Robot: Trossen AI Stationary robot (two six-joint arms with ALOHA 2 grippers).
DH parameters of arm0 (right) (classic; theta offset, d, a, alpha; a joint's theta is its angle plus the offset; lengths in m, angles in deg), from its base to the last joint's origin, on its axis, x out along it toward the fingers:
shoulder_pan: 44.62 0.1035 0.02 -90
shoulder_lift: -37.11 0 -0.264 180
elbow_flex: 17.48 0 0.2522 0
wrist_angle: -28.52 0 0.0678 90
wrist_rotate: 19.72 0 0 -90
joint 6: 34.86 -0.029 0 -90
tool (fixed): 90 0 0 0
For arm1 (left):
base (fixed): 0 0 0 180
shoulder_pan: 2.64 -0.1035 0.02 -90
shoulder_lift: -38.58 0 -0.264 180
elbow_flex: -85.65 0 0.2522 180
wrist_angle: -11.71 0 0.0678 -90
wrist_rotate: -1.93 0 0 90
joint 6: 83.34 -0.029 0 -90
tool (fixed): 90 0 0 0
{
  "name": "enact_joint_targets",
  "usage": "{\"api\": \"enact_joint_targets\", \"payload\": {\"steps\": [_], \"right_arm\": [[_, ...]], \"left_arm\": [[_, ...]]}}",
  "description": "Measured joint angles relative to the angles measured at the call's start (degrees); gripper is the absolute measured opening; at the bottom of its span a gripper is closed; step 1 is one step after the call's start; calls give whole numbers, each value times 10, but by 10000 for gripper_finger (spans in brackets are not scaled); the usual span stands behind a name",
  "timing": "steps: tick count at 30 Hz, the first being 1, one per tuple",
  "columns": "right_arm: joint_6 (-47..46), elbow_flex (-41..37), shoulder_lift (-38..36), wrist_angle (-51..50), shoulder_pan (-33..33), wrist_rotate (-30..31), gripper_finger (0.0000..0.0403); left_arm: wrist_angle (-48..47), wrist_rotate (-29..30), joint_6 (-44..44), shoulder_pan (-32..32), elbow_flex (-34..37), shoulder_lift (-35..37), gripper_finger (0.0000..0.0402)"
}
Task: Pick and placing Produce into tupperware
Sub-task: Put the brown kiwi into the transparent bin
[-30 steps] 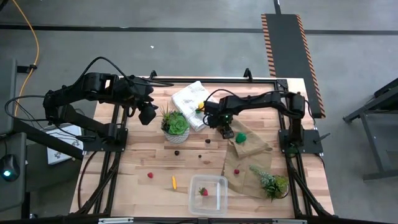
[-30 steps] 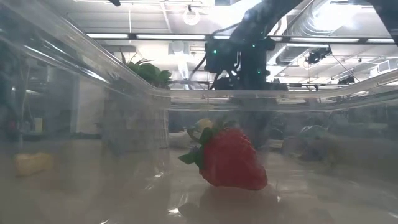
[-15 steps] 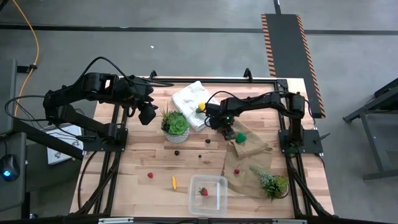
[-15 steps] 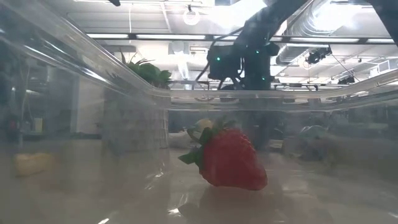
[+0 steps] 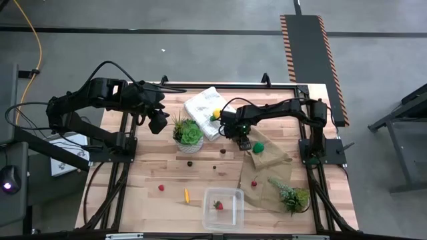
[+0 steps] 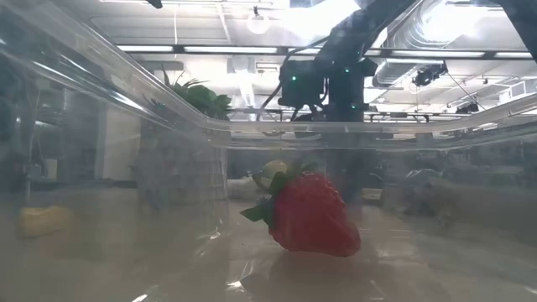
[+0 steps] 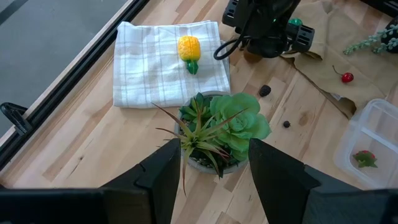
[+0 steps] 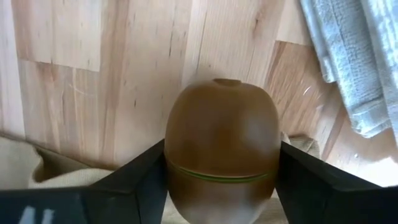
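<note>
My right gripper stands at the far edge of the brown paper bag, shut on the brown kiwi. The green broccoli piece lies on the bag beside it. The clear tupperware sits at the near edge with a strawberry inside, also in the low view. The toy pineapple rests on the white cloth. An orange stick, a red berry and dark berries lie on the wood. My left gripper hovers open above a potted succulent. My right gripper pinches the kiwi between its two fingers, one on each side of its rounded body. The fingers come from above, pointing down. The kiwi fills the gap between them. I cannot tell whether it is clear of the table.
The crumpled paper bag also carries a red cherry and a second spiky plant. The folded white cloth lies at the far edge. Bare wood shows between the succulent pot and the tupperware.
My right gripper has edged slightly toward the table's right edge, staying by the far corner of the paper bag. The produce on the table and the tupperware stand as before.
</note>
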Motion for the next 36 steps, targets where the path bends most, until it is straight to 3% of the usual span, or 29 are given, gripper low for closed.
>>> {"api": "enact_joint_targets", "payload": {"steps": [16,36], "right_arm": [[-23,18,-28,-1,0,-1,219],[-102,245,-44,-102,0,-37,218]], "left_arm": [[0,0,0,0,0,0,179],[1,0,-7,0,0,0,179]]}}
